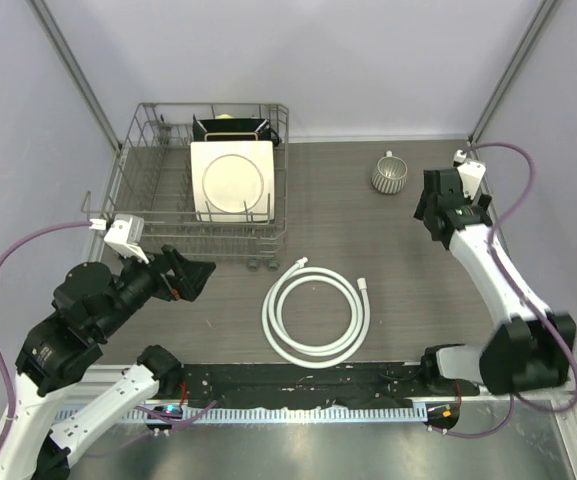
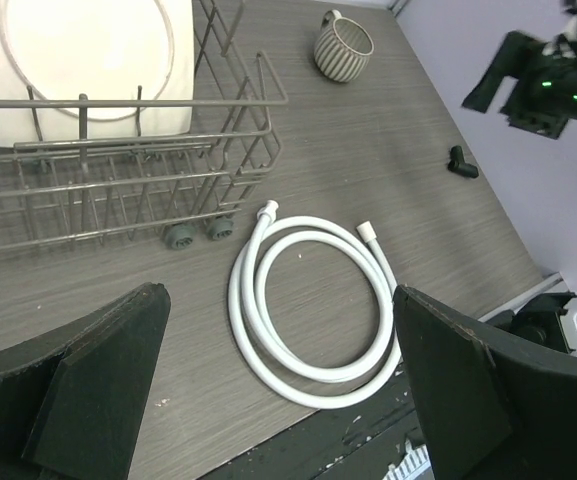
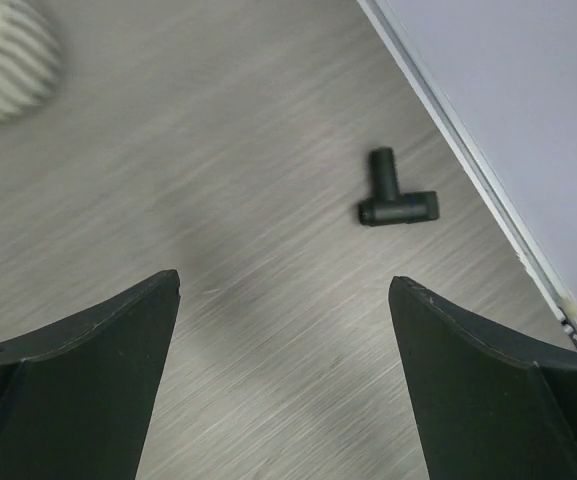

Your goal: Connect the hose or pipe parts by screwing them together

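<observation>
Wire dish rack [image 1: 153, 192] w/ white plate [image 1: 232, 180] back-left; ribbed mug [image 1: 390, 174] back-right on wood-grain table [image 1: 368, 245]

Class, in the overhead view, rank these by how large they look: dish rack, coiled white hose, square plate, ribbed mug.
1. dish rack
2. coiled white hose, taken as a whole coil
3. square plate, propped in the rack, so perhaps nearer the camera; not far behind the hose
4. ribbed mug

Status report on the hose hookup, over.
Left end effector open, empty, facing hose. Right end effector open, empty, near black fitting. Hose coiled mid-table, fitting lies apart, not joined. Dish rack close beside hose, not blocking.
</observation>
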You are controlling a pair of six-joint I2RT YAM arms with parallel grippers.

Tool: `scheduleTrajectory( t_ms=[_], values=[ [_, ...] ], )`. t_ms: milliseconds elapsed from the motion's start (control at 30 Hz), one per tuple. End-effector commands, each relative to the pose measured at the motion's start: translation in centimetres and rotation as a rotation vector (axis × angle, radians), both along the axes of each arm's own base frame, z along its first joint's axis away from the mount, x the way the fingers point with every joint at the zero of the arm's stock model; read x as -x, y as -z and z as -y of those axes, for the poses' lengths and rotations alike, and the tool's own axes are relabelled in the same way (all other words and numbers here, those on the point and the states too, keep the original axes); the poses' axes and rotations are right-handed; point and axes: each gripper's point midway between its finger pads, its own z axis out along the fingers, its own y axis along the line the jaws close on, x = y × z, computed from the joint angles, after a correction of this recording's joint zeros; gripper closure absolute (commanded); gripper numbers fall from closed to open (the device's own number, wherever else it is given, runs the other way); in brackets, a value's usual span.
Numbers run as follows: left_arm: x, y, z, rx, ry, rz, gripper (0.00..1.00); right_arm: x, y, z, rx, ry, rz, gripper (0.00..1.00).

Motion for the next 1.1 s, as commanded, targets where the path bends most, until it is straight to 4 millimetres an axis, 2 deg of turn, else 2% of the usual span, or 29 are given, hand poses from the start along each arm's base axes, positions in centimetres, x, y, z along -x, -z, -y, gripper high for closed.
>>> scheduleTrajectory(
  t_ms=[0,33,67,100,133,167,267,300,333,400,467,633,800,933,1067],
  values=[
    [-0.1,-1.6,0.2,0.012,0.011,0.027,0.0,-2.5,3.4,4.7,0.079,0.1,-0.149,0.09],
    [-0.1,-1.6,0.1,0.018,-0.002,0.019,0.0,-3.1,3.8,5.7,0.047,0.116,-0.162,0.09],
    [-0.3,-1.4,0.1,0.008,-0.007,0.007,0.0,-2.9,4.6,7.6,0.015,0.153,-0.188,0.09],
    [-0.3,-1.5,0.1,0.007,-0.005,0.007,0.0,-3.6,6.5,7.8,-0.023,0.124,-0.235,0.09],
    [-0.3,-1.6,0.3,0.006,0.001,0.004,0.0,-4.0,6.6,8.6,-0.029,0.136,-0.234,0.09],
    [-0.3,-1.6,0.4,0.006,0.007,0.002,0.0,-3.7,7.1,10.4,-0.035,0.181,-0.243,0.09],
    [-0.3,-2.2,1.1,0.023,0.032,-0.002,0.0,-4.4,8.8,12.0,-0.123,0.203,-0.236,0.14],
    [-0.6,-2.0,1.4,0.021,0.036,-0.017,0.0,-4.3,9.1,13.4,-0.157,0.23,-0.213,0.17],
    [-0.6,-2.0,1.6,0.024,0.044,-0.023,0.0,-4.8,10.3,13.4,-0.203,0.213,-0.225,0.19],
    [-0.7,-2.0,2.0,0.034,0.051,-0.037,0.0,-4.8,11.3,14.5,-0.236,0.226,-0.239,0.24],
    [-1.0,-1.7,2.2,0.031,0.046,-0.053,0.0,-5.5,11.8,14.5,-0.257,0.198,-0.244,0.25],
    [-1.7,-1.7,2.1,0.044,0.017,-0.042,0.0,-5.6,13.1,14.8,-0.293,0.199,-0.256,0.27],
    [-1.6,-1.9,2.2,0.035,0.029,-0.027,0.0,-5.8,14.9,14.2,-0.339,0.173,-0.286,0.3],
    [-1.3,-2.5,2.1,0.023,0.052,0.018,0.0,-5.3,16.6,14.5,-0.341,0.196,-0.324,0.3],
    [-1.1,-2.9,2.5,0.053,0.075,0.046,0.0,-5.2,17.4,14.4,-0.363,0.186,-0.338,0.35]
  ],
)
